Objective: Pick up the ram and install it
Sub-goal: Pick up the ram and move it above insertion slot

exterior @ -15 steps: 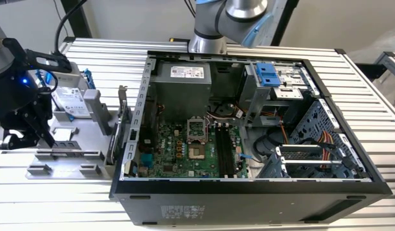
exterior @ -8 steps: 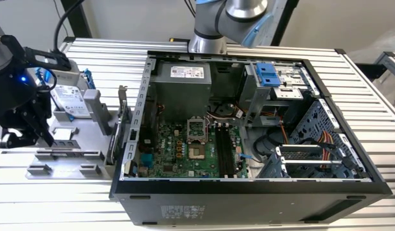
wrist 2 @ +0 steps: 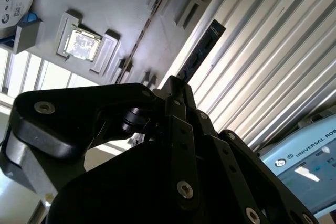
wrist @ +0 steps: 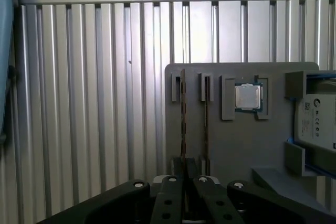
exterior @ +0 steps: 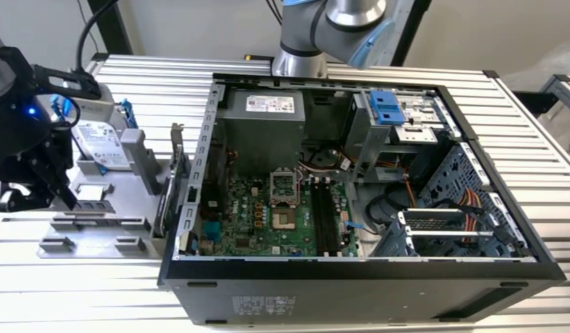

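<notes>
Risks, going from the exterior view's left across. The gripper (wrist 2: 176, 85) fingers look closed on the ram (wrist 2: 202, 51), w/ a long stretch of the stick reaching out past the tips. Where along its length they bite is hidden. If off-centre, a card this thin could pivot or slip on a fast swing. I can't tell if its lower edge is clear of the tray (wrist: 247, 145). If not, a sideways pull would lever it against the slot brackets. A spare stick (wrist: 206, 119) stands on edge just beside it in the next slot, so a skewed lift could clip it. The drive (exterior: 101, 146) lies flat near the tray's back edge, close to the wrist, and the housing or cable could brush it. Further right, the case (exterior: 359, 277) walls stand tall, and a low carry would knock the ram on the rim. At the slots (exterior: 323, 215), tilt or a reversed notch would mean a jam, and forcing it risks the board.

Pose: the gripper hangs over the tray end nearest the table (exterior: 81, 291) edge on the exterior view's left, well apart from the case. Fingers point down, a bit tilted. In both wrist views the ram runs in line w/ the tray's slots. The arm (exterior: 326, 28) rises at the table's back edge, behind the case.
</notes>
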`<state>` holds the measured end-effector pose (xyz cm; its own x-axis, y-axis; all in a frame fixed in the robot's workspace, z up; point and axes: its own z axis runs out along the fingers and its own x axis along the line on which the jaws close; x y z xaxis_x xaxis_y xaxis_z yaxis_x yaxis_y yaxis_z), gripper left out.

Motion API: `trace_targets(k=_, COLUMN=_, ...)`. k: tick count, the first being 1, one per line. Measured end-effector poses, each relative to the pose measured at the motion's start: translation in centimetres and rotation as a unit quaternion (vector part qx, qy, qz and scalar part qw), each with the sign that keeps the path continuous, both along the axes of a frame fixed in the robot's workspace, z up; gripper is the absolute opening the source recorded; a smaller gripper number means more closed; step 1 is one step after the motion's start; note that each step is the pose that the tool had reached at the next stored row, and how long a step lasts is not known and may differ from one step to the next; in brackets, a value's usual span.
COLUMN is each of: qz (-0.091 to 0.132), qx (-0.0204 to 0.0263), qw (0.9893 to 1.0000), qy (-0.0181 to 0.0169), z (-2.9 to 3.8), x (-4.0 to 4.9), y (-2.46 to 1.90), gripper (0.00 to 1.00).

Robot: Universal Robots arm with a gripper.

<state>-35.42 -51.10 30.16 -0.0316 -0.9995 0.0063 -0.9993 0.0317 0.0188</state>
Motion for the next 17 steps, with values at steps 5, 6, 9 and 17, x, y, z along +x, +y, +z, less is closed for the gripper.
trace_targets(k=5, qz=0.000, qx=0.0000, qw=1.0000, qy=0.0000, z=0.25, x=0.01, y=-0.01, gripper=0.00)
trace_targets(k=6, qz=0.000, qx=0.0000, qw=1.0000, qy=0.0000, z=0.31, x=0.01, y=0.00, gripper=0.00)
trace_targets(k=9, qz=0.000, qx=0.0000, qw=1.0000, qy=0.0000, z=0.53, x=0.01, y=0.00, gripper=0.00)
trace_targets(k=17, qz=0.000, qx=0.0000, qw=1.0000, qy=0.0000, z=1.02, x=0.01, y=-0.01, gripper=0.00)
